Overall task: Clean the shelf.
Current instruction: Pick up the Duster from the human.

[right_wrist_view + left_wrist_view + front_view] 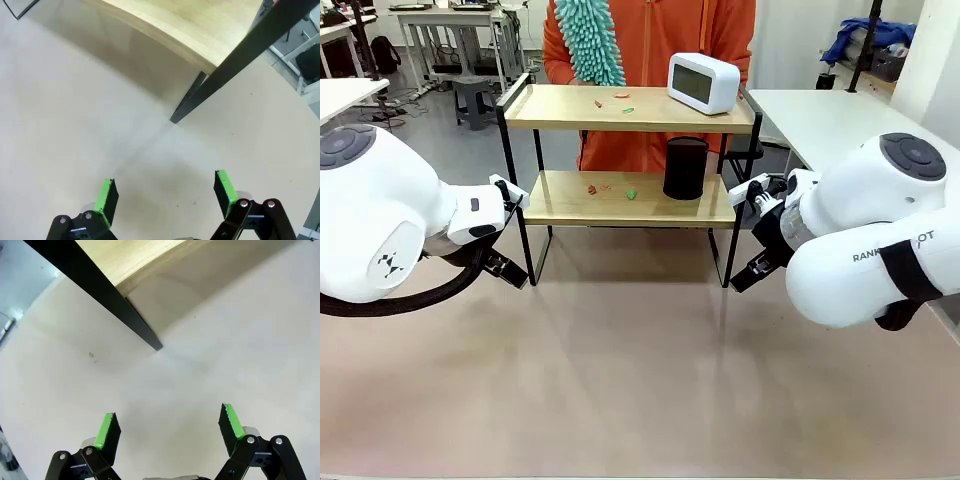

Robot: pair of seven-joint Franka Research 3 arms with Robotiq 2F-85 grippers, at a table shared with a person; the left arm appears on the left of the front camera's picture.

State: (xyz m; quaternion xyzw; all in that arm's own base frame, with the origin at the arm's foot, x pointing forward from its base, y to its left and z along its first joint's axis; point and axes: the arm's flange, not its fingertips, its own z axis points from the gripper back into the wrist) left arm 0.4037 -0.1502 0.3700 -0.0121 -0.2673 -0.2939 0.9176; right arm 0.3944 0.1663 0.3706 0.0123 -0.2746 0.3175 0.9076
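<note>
The broad tabletop (640, 380) lies bare along its near edge and out to both near corners, so there is ample room for either arm to swing. The shelf (560, 110) stands at the middle of the far edge, close to a person (720, 30) who holds a teal duster (592, 40). It looks light and stiff, with wooden boards in a thin metal frame, and would likely skid or tip if pushed hard. The black uprights or a board's rim seem the surest places to steady it. The left claw (170, 427) hangs wide and empty over the tabletop, near the foot of one front leg (155, 346). The right claw (167, 192) is equally spread and empty near the other front leg (175, 119). A black cylinder (685, 168) on the lower board and a white clock (704, 83) on the upper crowd the right ends. Small red and green scraps (610, 189) lie mid-board on both tiers, loose and easily swept.
</note>
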